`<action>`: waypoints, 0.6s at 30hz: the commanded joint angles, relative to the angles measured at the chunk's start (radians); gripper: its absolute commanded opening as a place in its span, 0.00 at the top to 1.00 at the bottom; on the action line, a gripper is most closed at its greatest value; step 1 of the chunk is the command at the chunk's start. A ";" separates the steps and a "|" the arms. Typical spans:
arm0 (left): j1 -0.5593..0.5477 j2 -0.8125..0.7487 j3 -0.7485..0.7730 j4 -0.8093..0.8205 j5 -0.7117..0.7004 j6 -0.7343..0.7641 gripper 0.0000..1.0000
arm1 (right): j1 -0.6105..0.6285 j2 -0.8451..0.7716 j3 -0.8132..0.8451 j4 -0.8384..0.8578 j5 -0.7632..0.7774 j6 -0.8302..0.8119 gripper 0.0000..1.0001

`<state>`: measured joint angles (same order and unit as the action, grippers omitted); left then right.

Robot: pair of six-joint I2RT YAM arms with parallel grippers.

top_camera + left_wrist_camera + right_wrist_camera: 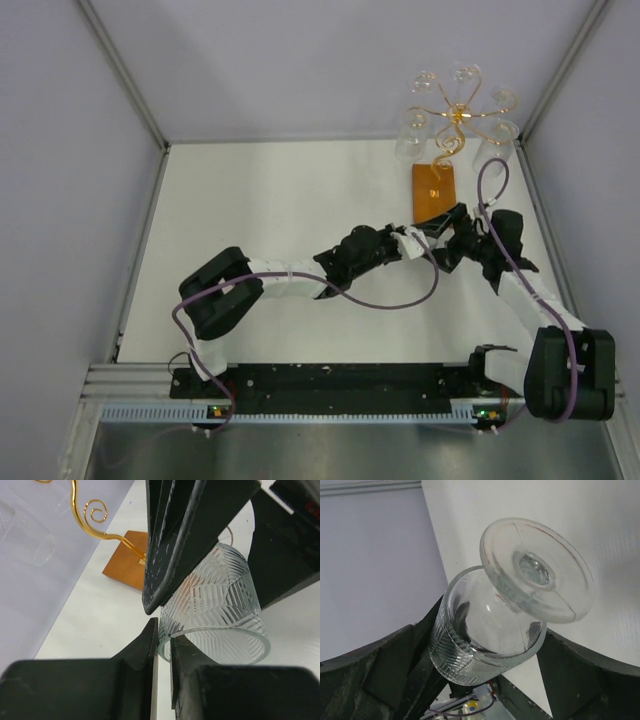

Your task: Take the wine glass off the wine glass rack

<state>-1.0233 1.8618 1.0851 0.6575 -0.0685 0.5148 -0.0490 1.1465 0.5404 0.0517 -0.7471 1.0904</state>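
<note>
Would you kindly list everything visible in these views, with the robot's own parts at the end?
wine glass: one, clear with etched lines, off the rack, between the two end effectors
rack: one, gold wire on an orange-brown wooden base, far right of the table
hanging glasses: several, clear, on the rack's arms; exact count unclear
table: one, white, under everything
cables: two, purple, along the arms
left end effector: one, black, pinched on the wine glass rim
right end effector: one, black, fingers either side of the wine glass bowl
</note>
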 commanded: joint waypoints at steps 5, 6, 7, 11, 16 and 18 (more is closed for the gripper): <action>0.063 -0.200 -0.007 -0.152 0.002 0.027 1.00 | -0.018 -0.112 0.125 -0.212 -0.008 -0.363 0.01; 0.074 -0.232 -0.020 -0.206 0.018 0.033 1.00 | -0.018 -0.135 0.124 -0.252 -0.009 -0.400 0.01; 0.087 -0.271 -0.030 -0.281 0.038 0.033 1.00 | -0.018 -0.168 0.118 -0.280 -0.006 -0.434 0.01; 0.153 -0.400 -0.016 -0.626 0.160 0.051 1.00 | -0.018 -0.292 0.118 -0.380 0.049 -0.564 0.01; 0.282 -0.466 0.100 -1.062 0.248 0.085 1.00 | -0.018 -0.378 0.156 -0.458 0.123 -0.776 0.01; 0.339 -0.460 0.159 -1.183 0.269 0.096 1.00 | -0.018 -0.410 0.148 -0.486 0.166 -0.871 0.01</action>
<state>-0.7689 1.4322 1.1206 -0.2195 0.1108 0.5785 -0.0574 0.7925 0.6415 -0.3531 -0.6758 0.4706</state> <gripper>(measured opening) 0.136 0.985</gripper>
